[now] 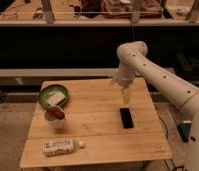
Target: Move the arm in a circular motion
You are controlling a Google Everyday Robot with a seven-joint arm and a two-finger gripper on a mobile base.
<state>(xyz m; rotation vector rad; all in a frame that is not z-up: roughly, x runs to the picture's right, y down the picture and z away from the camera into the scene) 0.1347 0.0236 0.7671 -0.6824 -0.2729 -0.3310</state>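
The wooden bench (110,145) fills the lower frame. The arm (163,82) sweeps in from the right, climbs to a bulbous elbow over the bench's back edge, then bends down. A green bowl (53,95) sits back left with something white inside. A white bottle (58,146) lies on its side front left, its label unreadable. A black phone (126,118) lies flat, right of centre. A small cup (54,115) stands just before the bowl. The end effector (125,93) hangs above the bench behind the phone with nothing visibly in it. Open or closed, I cannot tell.
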